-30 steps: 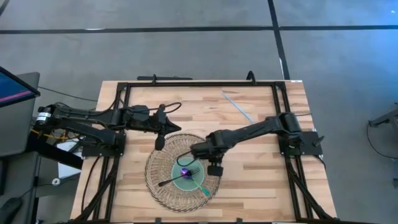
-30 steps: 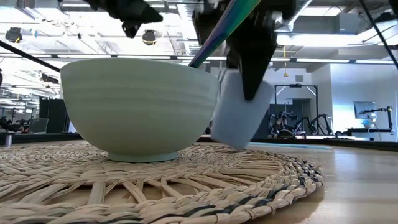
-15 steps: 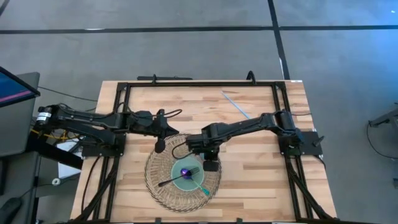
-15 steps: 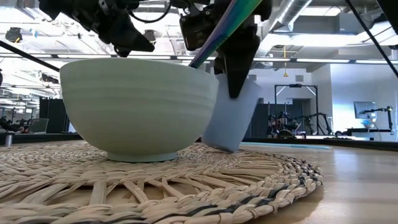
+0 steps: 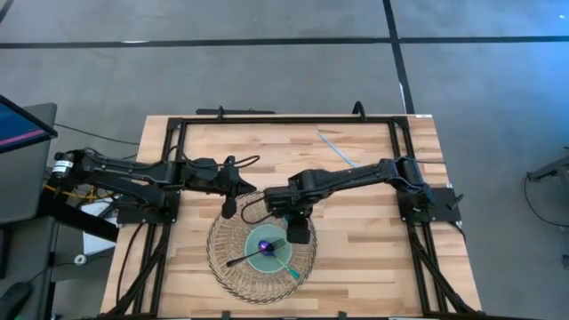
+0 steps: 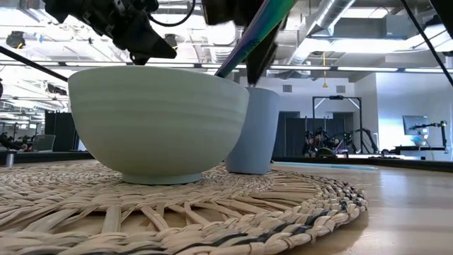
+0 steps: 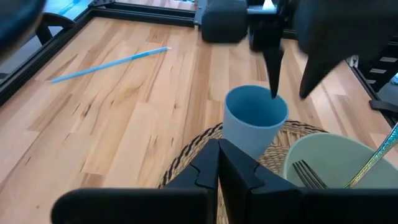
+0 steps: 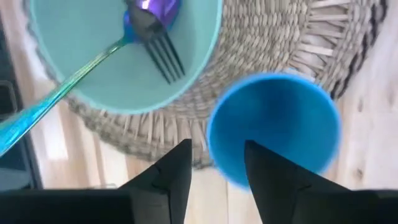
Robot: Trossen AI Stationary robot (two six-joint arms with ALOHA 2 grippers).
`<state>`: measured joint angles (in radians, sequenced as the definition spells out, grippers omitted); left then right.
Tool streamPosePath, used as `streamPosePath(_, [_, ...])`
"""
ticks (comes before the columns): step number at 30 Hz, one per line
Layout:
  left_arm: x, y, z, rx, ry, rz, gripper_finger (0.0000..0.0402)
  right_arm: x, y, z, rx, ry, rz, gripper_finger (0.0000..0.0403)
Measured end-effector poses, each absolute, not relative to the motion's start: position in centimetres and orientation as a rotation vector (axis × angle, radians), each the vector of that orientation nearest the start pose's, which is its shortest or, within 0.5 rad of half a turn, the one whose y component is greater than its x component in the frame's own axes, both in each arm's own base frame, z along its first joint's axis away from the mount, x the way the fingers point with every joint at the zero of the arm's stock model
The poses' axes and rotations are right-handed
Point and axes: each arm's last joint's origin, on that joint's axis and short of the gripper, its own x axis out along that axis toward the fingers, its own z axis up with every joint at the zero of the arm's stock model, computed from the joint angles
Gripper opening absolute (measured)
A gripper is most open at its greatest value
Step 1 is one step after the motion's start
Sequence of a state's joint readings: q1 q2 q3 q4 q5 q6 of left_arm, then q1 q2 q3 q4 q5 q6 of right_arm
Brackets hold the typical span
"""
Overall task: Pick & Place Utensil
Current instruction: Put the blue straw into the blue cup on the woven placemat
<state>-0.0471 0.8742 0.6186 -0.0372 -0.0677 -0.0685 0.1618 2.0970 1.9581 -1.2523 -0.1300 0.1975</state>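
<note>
A blue cup (image 7: 252, 121) stands upright on its base on a woven mat (image 5: 222, 265), beside a pale green bowl (image 6: 156, 120). A dark fork (image 8: 163, 57) and an iridescent spoon (image 8: 152, 9) lie in the bowl. My right gripper (image 8: 216, 162) is open just above the cup's rim, one finger over the opening and one outside. I cannot tell whether a fingertip touches the rim. My left gripper (image 7: 217, 165) is shut and empty, above the mat's far-left edge (image 5: 229, 209).
A light blue straw (image 5: 338, 151) lies on the bare wood at the far right of the table. Black frame rails (image 5: 267, 120) run along the table's edges. The mat lies at the table's near middle, with bare wood to its right.
My right gripper has carried the tilted cup toward the table's far edge and stood it upright on the mat beside the bowl. Its fingers have since risen above the rim. My left gripper has come lower, toward the bowl's far side.
</note>
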Motion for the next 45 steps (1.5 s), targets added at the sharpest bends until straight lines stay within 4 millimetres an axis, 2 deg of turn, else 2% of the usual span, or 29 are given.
streamPosePath(7, [19.5,-0.7,27.5,-0.093,0.285,0.036,0.0006,40.1,7.1,30.3,0.079,1.469,0.147,0.0133])
streamPosePath(10, [19.6,-0.7,27.6,-0.097,0.277,0.036,0.0008,39.6,7.5,31.2,-0.003,1.478,0.221,0.0129])
streamPosePath(14, [19.6,-0.7,27.7,-0.112,0.261,0.037,0.0008,38.2,7.7,32.5,-0.020,1.480,0.236,0.0128])
streamPosePath(18, [19.6,-0.7,27.8,-0.125,0.248,0.038,0.0006,34.9,7.1,35.5,-0.028,1.414,0.220,0.0130])
streamPosePath(20, [19.6,-0.7,27.9,-0.126,0.242,0.038,0.0007,32.9,6.8,36.7,-0.060,1.351,0.125,0.0129])
streamPosePath(22, [19.7,-0.7,27.9,-0.126,0.237,0.037,0.0009,31.1,6.5,37.0,-0.096,1.236,0.026,0.0127])
streamPosePath(25, [19.7,-0.7,28.1,-0.127,0.223,0.036,0.0008,28.4,5.9,35.0,-0.098,1.101,-0.062,0.0128])
streamPosePath(28, [19.7,-0.7,28.1,-0.127,0.218,0.036,0.0006,25.6,5.1,31.6,-0.047,1.019,-0.114,0.0129])
streamPosePath(31, [19.7,-0.7,28.3,-0.128,0.197,0.034,0.0007,22.9,3.5,27.9,0.038,1.001,-0.196,0.0129])
streamPosePath(35, [19.8,-0.7,28.7,-0.131,0.154,0.031,0.0010,19.9,1.0,24.1,0.165,1.017,-0.418,0.0129])
streamPosePath(40, [19.9,-0.7,29.5,-0.135,0.077,0.025,0.0006,17.9,-2.1,21.2,0.341,0.988,-0.764,0.0128])
streamPosePath(45, [19.9,-0.7,29.8,-0.137,0.044,0.024,0.0010,17.5,-4.2,19.4,0.357,1.049,-0.870,0.0130])
